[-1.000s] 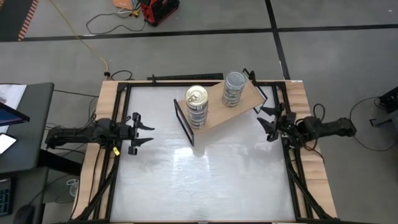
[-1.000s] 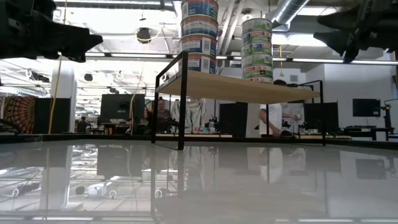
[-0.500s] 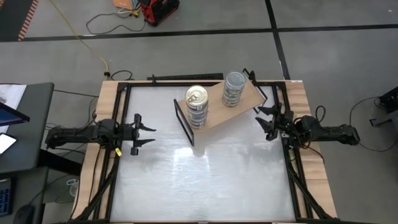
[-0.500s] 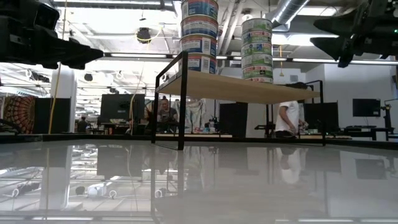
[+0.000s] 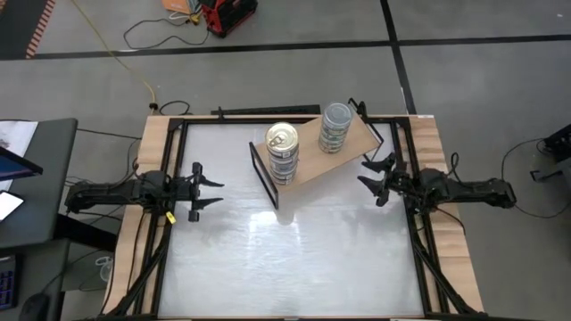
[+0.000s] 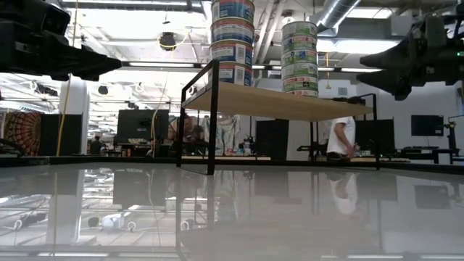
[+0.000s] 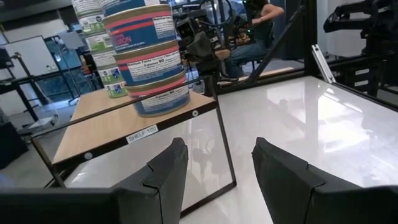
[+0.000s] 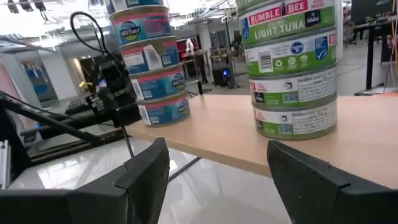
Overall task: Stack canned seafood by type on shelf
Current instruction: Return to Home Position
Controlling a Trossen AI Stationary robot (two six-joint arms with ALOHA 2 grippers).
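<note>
Showing no loose tin on the white tabletop up front. Hovering at opposite table sides, left gripper and right gripper, each with fingers spread apart, gripping nothing. Resting farther back on the shelf, the canned seafood in two upright piles: blue-labelled stack, green-labelled stack. Appearing sorted already, leaving only parking the arms. Risking only a brush against the shelf's frame near the right gripper. Standing far beyond, a person.

On the shelf, the left tin stack stands apart from the right tin stack.
</note>
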